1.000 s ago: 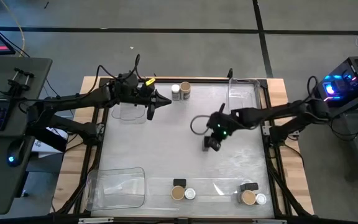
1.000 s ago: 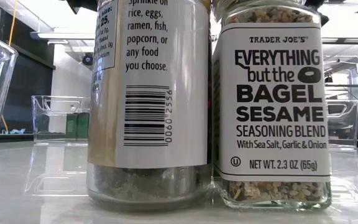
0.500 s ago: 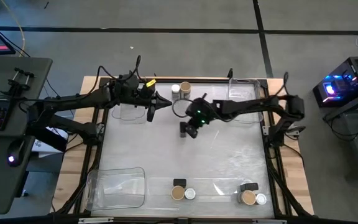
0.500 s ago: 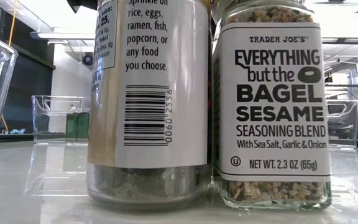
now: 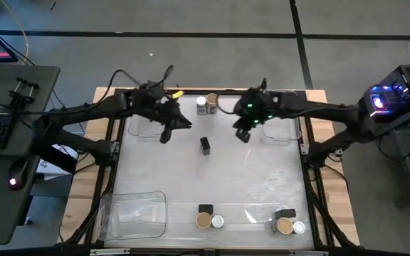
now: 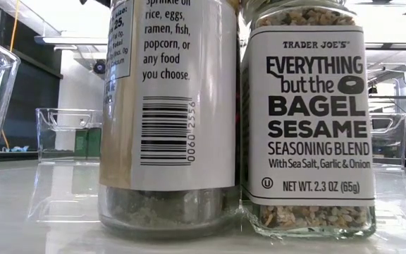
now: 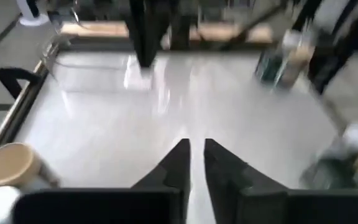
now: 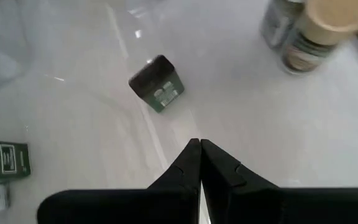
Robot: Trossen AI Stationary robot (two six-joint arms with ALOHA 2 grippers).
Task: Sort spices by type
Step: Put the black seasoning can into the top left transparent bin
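Note:
A black boxy spice container [image 5: 205, 146] [image 8: 157, 84] stands alone on its base at mid-table, touched by no gripper. Two round jars, one white-topped [image 5: 201, 105] and one tan-topped [image 5: 212, 102], stand at the far edge. More spices stand in two clusters at the near edge [image 5: 206, 217] [image 5: 286, 222]. Two of these jars [image 6: 168, 120] [image 6: 305, 120] fill the low view. My left gripper [image 5: 165, 135] [image 7: 196, 146] hovers left of the black box, slightly open and holding nothing. My right gripper [image 5: 243, 135] [image 8: 199, 144] hangs shut to the box's far right.
Clear plastic bins stand at the far left [image 5: 148, 126], far right [image 5: 280, 114], near left [image 5: 134, 213] and along the near edge [image 5: 240, 212]. The white tabletop [image 5: 262, 178] lies bare between the black box and the near clusters.
My right gripper went toward the table's left and far side. It then rose and drew back toward the far right, and the black box now stands alone where it had been. My left gripper kept its place but rolled and tipped its fingers downward.

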